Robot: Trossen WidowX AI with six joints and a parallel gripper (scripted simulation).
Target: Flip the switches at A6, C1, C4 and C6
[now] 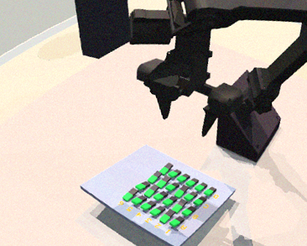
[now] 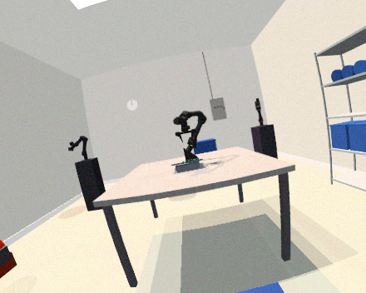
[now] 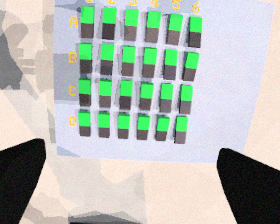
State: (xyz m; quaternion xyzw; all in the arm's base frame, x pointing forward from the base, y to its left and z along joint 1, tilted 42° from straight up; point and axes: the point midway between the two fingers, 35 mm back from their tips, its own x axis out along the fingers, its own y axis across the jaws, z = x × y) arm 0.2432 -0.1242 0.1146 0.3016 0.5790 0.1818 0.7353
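Observation:
The pale panel [image 1: 115, 171] [image 3: 225, 100] carries green-and-dark rocker switches. A6 [image 1: 128, 196] [image 3: 195, 25] is at the outer corner of the far row. C1 [image 1: 198, 201] [image 3: 84, 87], C4 [image 1: 170, 187] [image 3: 146, 90] and C6 [image 1: 152, 179] [image 3: 186, 92] lie in row C. In the top view, A6 and C6 seem raised at the dark, arm-side end, C1 and C4 at the green end; the tilts are hard to tell. My gripper [image 1: 185, 126] [image 3: 133, 154] is open and empty, above and on the arm side of the panel, touching no switch.
Other switches sit close around these four. The panel stands raised on the table [image 2: 145, 179], in front of the arm base [image 1: 249, 132]. A dark pedestal [image 1: 103, 15] stands beyond the table, and a shelf [image 2: 349, 79] is at the right of the room.

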